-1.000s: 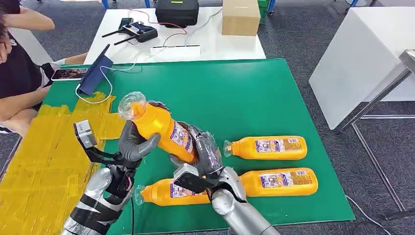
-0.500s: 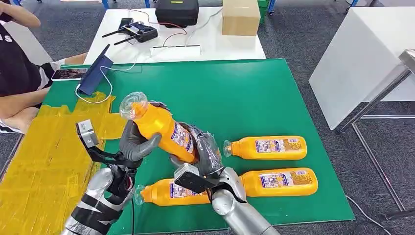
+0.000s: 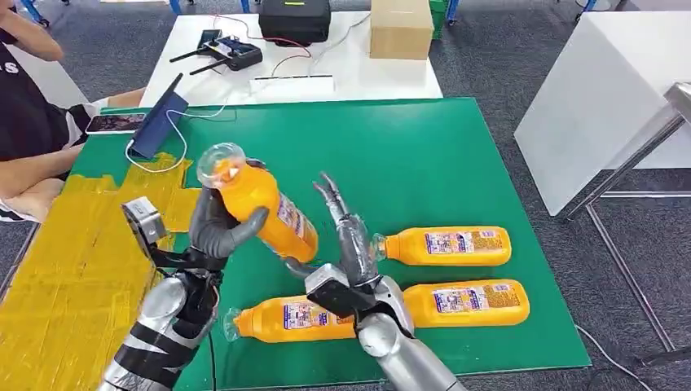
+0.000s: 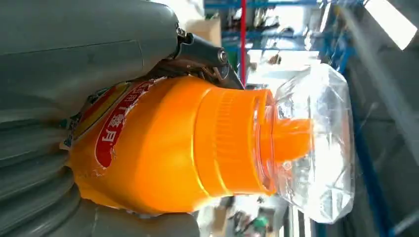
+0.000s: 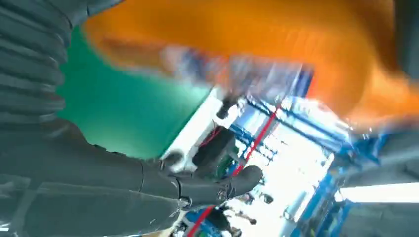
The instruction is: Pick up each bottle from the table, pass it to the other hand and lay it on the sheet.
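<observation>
Left hand (image 3: 218, 230) wraps the orange plastic bottle with the clear cap (image 3: 259, 208), tilted above the green mat (image 3: 424, 155), ready for the yellow taped sheet (image 3: 73, 269). Right hand (image 3: 346, 236) is beside it, fingers spread, gripping nothing (handover looks done). Three bottles lie waiting.

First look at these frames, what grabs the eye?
The orange bottle held up over the green mat, gripped by the left hand, its clear cap looming in the left wrist view. Beside it, the right hand stands with fingers spread, holding nothing. Three more orange bottles lie on the mat; the yellow sheet sits at the left.
</observation>
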`<move>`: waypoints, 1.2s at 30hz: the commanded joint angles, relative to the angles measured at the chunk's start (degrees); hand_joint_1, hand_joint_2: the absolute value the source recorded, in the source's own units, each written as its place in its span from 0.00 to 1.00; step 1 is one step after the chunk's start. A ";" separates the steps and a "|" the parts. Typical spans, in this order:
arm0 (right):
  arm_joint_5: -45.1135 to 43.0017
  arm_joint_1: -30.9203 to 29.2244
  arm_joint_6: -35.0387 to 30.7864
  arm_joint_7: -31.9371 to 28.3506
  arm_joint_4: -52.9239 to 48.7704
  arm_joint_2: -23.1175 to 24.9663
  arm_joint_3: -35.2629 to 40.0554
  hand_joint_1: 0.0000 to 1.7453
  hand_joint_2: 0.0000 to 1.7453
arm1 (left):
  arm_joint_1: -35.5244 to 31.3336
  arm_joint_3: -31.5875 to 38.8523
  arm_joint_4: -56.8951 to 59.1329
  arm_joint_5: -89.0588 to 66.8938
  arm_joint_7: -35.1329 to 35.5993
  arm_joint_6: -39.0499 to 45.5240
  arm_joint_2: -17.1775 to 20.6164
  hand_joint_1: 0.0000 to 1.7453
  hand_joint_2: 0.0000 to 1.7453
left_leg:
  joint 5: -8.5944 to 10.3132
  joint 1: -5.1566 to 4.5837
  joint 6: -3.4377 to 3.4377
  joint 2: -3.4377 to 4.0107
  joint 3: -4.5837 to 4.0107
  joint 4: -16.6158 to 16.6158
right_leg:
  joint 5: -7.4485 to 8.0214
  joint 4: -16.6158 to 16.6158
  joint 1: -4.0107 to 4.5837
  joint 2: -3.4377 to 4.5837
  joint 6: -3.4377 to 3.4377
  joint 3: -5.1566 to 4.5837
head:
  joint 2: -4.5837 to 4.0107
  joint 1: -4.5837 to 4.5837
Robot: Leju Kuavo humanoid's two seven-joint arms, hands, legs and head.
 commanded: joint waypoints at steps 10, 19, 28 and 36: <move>-3.43 4.00 0.09 -0.95 -15.82 -4.52 -4.22 0.00 1.00 | -1.76 5.41 -2.88 -9.39 -2.27 10.97 0.32 1.00 1.00 | -0.06 0.06 -0.07 -0.10 0.09 0.04 | -0.08 0.00 0.06 -0.14 -0.02 0.14 | -0.02 0.00; -3.73 6.04 1.87 -0.69 -22.25 -6.00 -4.54 0.00 1.00 | -5.38 5.57 2.92 -51.21 8.20 28.06 3.00 1.00 1.00 | -0.12 0.11 -0.12 -0.14 0.20 0.08 | -0.14 0.02 0.11 -0.21 -0.04 0.28 | -0.02 0.00; -0.22 8.32 6.19 0.53 -31.54 -8.11 -3.11 0.00 1.00 | -12.67 6.09 30.75 -91.86 26.68 26.95 5.83 1.00 1.00 | -0.02 0.03 -0.09 -0.03 0.33 -0.10 | -0.03 -0.08 0.03 -0.06 -0.04 0.30 | -0.02 0.02; -0.17 8.41 6.14 0.32 -31.04 -8.23 -3.32 0.00 1.00 | -12.37 6.77 31.44 -92.10 26.55 24.89 5.52 1.00 1.00 | -0.12 0.09 -0.11 -0.10 0.37 -0.02 | -0.13 -0.06 0.09 -0.13 -0.02 0.40 | -0.02 -0.02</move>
